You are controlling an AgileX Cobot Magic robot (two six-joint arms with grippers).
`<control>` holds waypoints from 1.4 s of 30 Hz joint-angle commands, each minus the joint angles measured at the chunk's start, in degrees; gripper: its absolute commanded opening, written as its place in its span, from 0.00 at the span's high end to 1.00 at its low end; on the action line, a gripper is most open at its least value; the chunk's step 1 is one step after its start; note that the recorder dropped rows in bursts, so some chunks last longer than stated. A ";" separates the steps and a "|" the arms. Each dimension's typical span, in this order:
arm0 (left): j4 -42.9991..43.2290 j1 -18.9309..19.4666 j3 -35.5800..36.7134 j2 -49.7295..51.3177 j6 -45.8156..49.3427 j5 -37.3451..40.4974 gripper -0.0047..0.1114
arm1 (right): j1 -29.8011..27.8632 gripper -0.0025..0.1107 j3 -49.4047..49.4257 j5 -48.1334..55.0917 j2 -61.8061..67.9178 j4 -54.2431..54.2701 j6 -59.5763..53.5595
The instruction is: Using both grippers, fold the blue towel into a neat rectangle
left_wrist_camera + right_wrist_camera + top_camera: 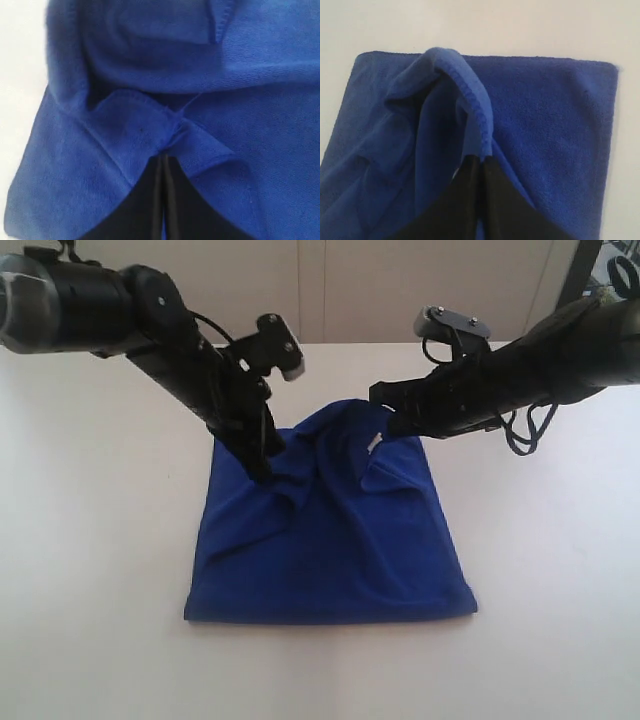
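The blue towel (335, 540) lies on the white table with its near part flat and its far edge lifted and bunched. My left gripper (268, 468) is shut above the towel's far left portion, no cloth pinched between its black fingers (165, 157). My right gripper (388, 430) is shut on the far right hem, which rises as a stitched ridge (475, 105) from its fingertips (481, 159). A small white tag (374, 443) shows beside the right gripper. The towel (240, 100) fills the left wrist view; the towel's flat lower layer (555, 130) spreads behind the right gripper.
The white table (90, 540) surrounds the towel on all sides. A pale wall (400, 290) stands behind the table's far edge. A black cable (525, 430) loops under the right arm.
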 commanded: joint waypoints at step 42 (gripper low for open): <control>-2.57 -2.08 -0.08 9.06 24.33 -12.72 0.69 | -0.22 0.98 -0.08 -4.70 -0.57 -2.60 -0.66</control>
